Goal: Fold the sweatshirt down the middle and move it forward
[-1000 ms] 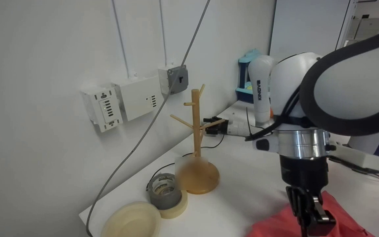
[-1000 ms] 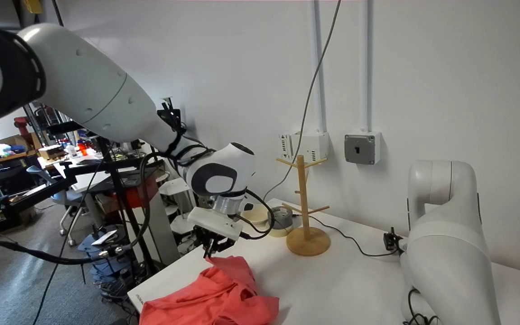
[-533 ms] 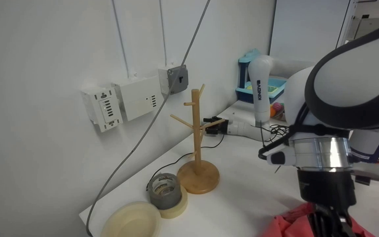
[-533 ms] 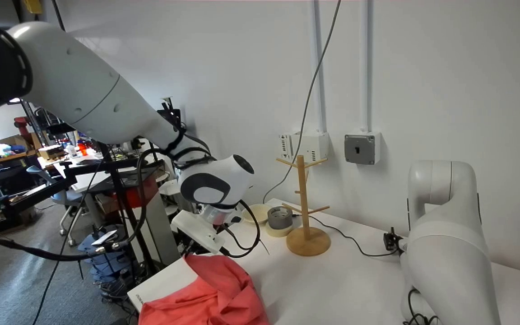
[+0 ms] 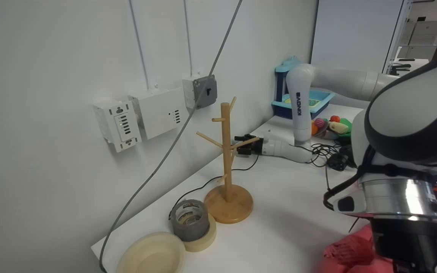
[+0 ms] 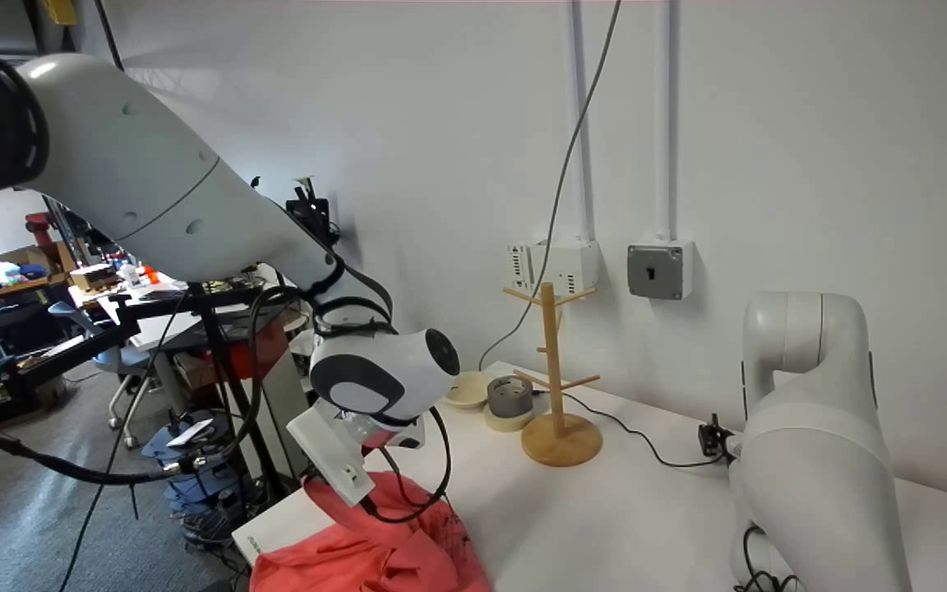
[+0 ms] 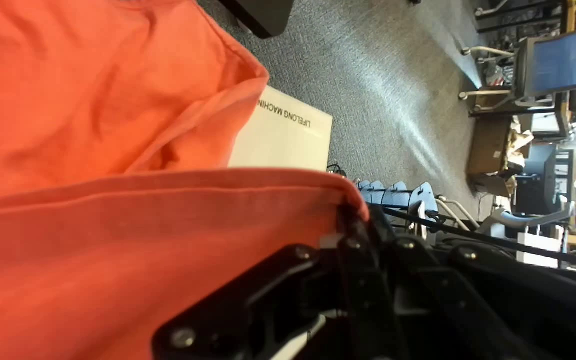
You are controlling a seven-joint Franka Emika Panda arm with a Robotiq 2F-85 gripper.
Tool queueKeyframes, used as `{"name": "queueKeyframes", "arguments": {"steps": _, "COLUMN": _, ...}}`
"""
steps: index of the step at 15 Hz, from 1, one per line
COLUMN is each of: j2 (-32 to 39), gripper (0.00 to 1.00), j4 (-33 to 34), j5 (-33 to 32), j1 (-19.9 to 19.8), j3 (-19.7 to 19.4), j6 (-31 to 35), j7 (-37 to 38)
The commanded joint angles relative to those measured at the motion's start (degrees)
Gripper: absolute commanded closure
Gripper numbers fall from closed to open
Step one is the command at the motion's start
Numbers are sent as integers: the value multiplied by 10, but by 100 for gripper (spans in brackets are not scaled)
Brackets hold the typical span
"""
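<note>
"Where is the sweatshirt [image 7: 78, 95]?"

"It fills the left of the wrist view. In both exterior views it lies at the bottom edge, on a white table [image 5: 275, 239], partly hidden by the robot's wrist [image 5: 396, 199]."

"And the tool?"

"The black gripper [image 7: 362, 220] is clenched on the sweatshirt: right of centre in the wrist view, its fingers [image 7: 382, 232] stand close together with a corner of hem between them. Only that view shows this. In an exterior view, a white casing [image 6: 332, 452], left of centre, stands in front."

"What else does each view offer?"

"The wrist view has readable lettering [image 7: 284, 114] on the table, upside down near the upper centre: LIFELONG MACHIN, ending at the cloth. In an exterior view, a blue plastic container [image 5: 282, 110] and bright, rounded objects [image 5: 339, 127] stand at the upper right; in an exterior view, a cluttered desk [image 6: 163, 327] is at the left."

"Materials and shapes?"

"The sweatshirt is coral cloth, soft and wrinkled; its hem, a smooth band, crosses the wrist view and curves down into the gripper. The carpet [image 7: 368, 75] there is gray and grainy. Near the centre of both exterior views, a wooden mug tree [image 5: 226, 151] has thin pegs and a disc base. Beside it, a gray tape roll [image 5: 194, 233] rests on a cream tape roll [image 5: 205, 242], next to a shallow bowl [image 5: 154, 254]."
</note>
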Motion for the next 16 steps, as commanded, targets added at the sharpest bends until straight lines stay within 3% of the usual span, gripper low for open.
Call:
{"name": "queueKeyframes", "arguments": {"steps": 1, "j2": -25, "gripper": 98, "j4": -39, "j5": 14, "j1": 17, "j3": -22, "j6": 25, "j7": -6}}
{"name": "queueKeyframes", "arguments": {"steps": 4, "j2": -17, "gripper": 98, "j4": -33, "j5": -25, "j1": 33, "j3": -28, "j6": 48, "j7": 20}}
{"name": "queueKeyframes", "arguments": {"steps": 5, "j2": -15, "gripper": 77, "j4": -29, "j5": -41, "j1": 38, "j3": -29, "j6": 49, "j7": 29}}
{"name": "queueKeyframes", "arguments": {"steps": 6, "j2": -12, "gripper": 68, "j4": -24, "j5": -59, "j1": 42, "j3": -28, "j6": 43, "j7": 40}}
{"name": "queueKeyframes", "arguments": {"steps": 11, "j2": -20, "gripper": 32, "j4": -14, "j5": -68, "j1": 40, "j3": -22, "j6": 8, "j7": 43}}
{"name": "queueKeyframes", "arguments": {"steps": 14, "j2": -43, "gripper": 8, "j4": -17, "j5": -119, "j1": 45, "j3": -37, "j6": 40, "j7": 73}}
{"name": "queueKeyframes", "arguments": {"steps": 16, "j2": -57, "gripper": 0, "j4": -19, "j5": -163, "j1": 44, "j3": -44, "j6": 69, "j7": 91}}
